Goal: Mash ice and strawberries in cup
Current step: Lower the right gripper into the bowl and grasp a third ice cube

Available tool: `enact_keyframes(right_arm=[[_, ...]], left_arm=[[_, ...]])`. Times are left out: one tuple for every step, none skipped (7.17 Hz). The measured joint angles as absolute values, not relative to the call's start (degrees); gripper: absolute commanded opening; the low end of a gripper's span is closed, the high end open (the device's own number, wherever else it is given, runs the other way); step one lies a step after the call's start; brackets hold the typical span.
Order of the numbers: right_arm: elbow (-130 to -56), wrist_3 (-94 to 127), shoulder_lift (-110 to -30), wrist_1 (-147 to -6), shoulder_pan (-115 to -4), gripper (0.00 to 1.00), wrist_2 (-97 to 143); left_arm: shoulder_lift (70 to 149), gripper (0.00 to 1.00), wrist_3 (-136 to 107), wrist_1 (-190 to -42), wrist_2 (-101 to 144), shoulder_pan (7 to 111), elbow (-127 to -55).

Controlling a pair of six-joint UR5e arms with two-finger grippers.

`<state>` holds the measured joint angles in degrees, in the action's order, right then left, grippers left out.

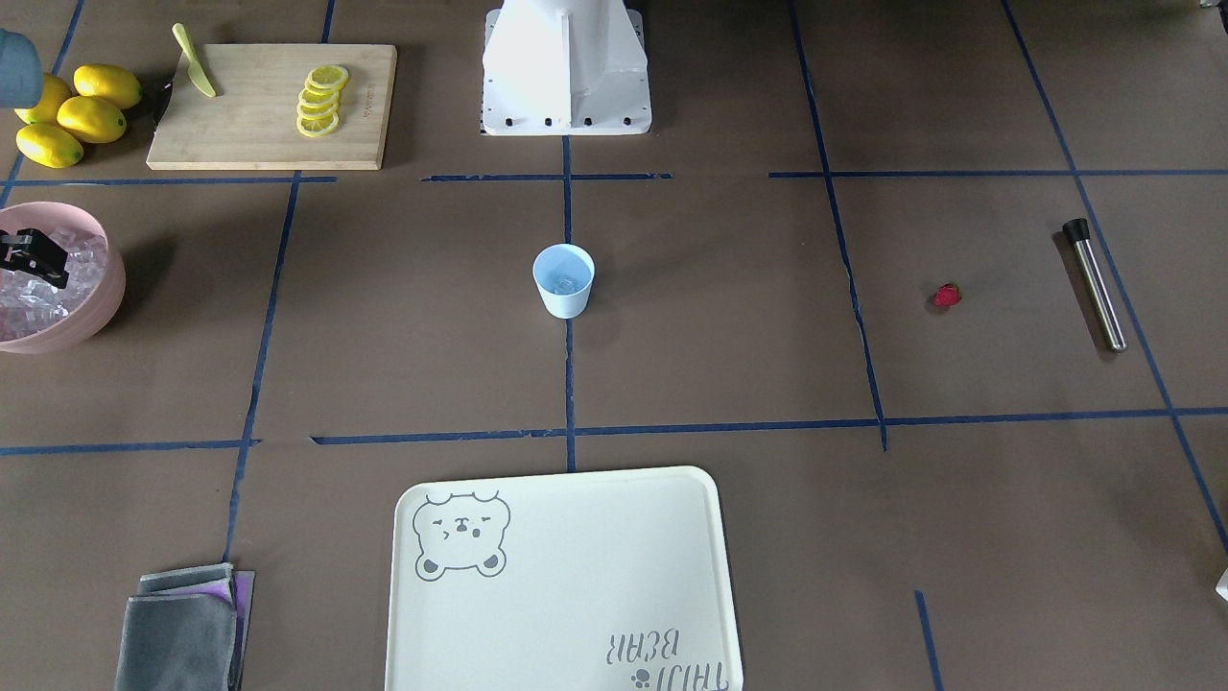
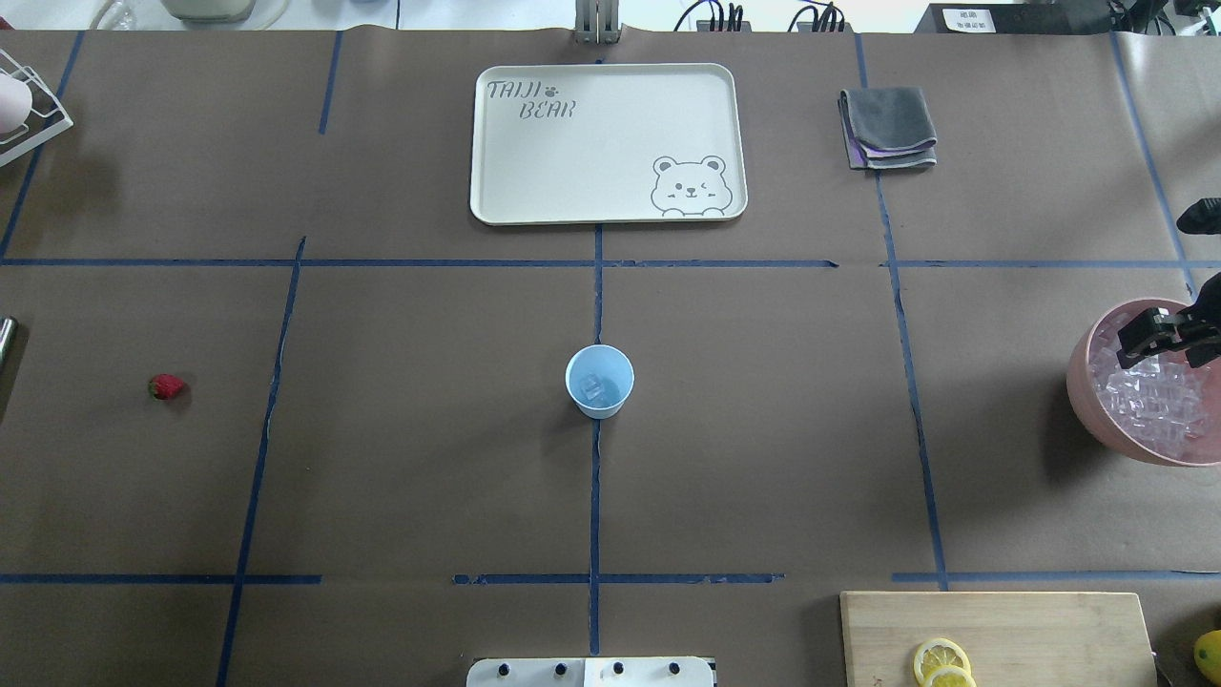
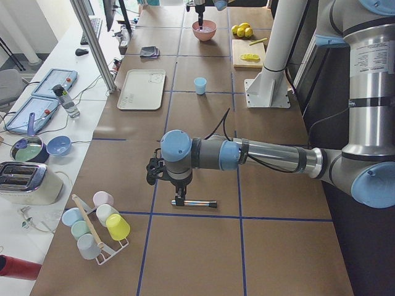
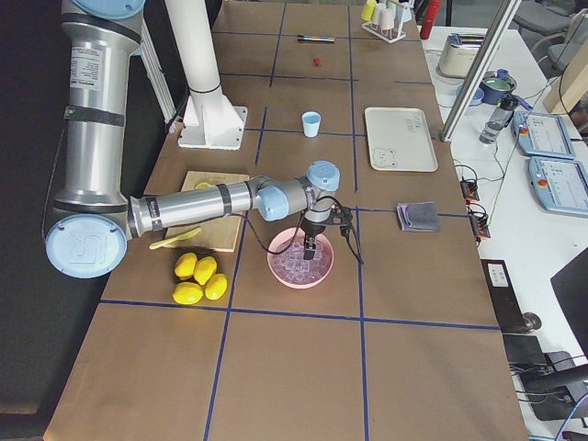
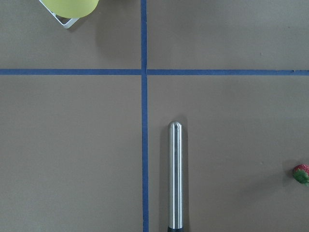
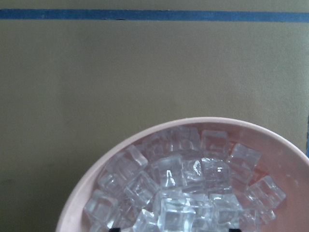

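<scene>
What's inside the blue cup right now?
Clear ice, one or two cubes, sits at the bottom of the cup. The strawberry is not in it; it lies apart on the table. Anything beneath the ice is hidden.

Brown paper covers the table [image 1: 729, 317], with blue tape lines cutting it into squares. Dead centre, right on a tape line, a pale blue cup [image 1: 563, 279] stands upright. Out on the robot's left a strawberry [image 1: 947, 296] lies alone, and a metal rod [image 1: 1094, 284] lies flat further out, near it but apart. Along the far edge sit a cream tray [image 1: 566, 585] and folded grey cloths [image 1: 182, 629]. On the robot's right are a pink bowl [image 1: 106, 288] and a wooden cutting board [image 1: 259, 125], with four lemons [image 1: 77, 113] bunched just beside it.
</scene>
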<state>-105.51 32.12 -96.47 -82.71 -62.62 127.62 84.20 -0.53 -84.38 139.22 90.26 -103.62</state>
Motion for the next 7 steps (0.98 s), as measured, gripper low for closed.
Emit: enact_keyframes(right_arm=[[-105.1, 31.7, -96.4, -82.7, -62.6, 0.68, 127.7], [-104.5, 31.3, -96.1, -82.7, -62.5, 0.68, 127.6], [-103.6, 31.1, -95.3, -82.7, -62.5, 0.66, 127.6], [-103.0, 31.0, -94.7, -82.7, -62.5, 0.64, 127.5], [-102.7, 31.0, -94.4, -82.7, -62.5, 0.63, 127.6], [-102.7, 30.8, -94.3, -82.7, -62.5, 0.63, 127.6], [-102.7, 30.6, -94.4, -82.7, -62.5, 0.63, 127.7]], left_arm=[[84.2, 1.0, -0.6, -84.4, 139.2, 90.3, -103.7], [84.2, 1.0, -0.6, -84.4, 139.2, 90.3, -103.8], [84.2, 1.0, -0.7, -84.4, 139.2, 90.3, -103.8], [84.2, 1.0, -0.8, -84.4, 139.2, 90.3, -103.8], [84.2, 1.0, -0.8, -84.4, 139.2, 90.3, -103.8], [84.2, 1.0, -0.8, -84.4, 139.2, 90.3, -103.8], [84.2, 1.0, -0.8, -84.3, 139.2, 90.3, -103.9]])
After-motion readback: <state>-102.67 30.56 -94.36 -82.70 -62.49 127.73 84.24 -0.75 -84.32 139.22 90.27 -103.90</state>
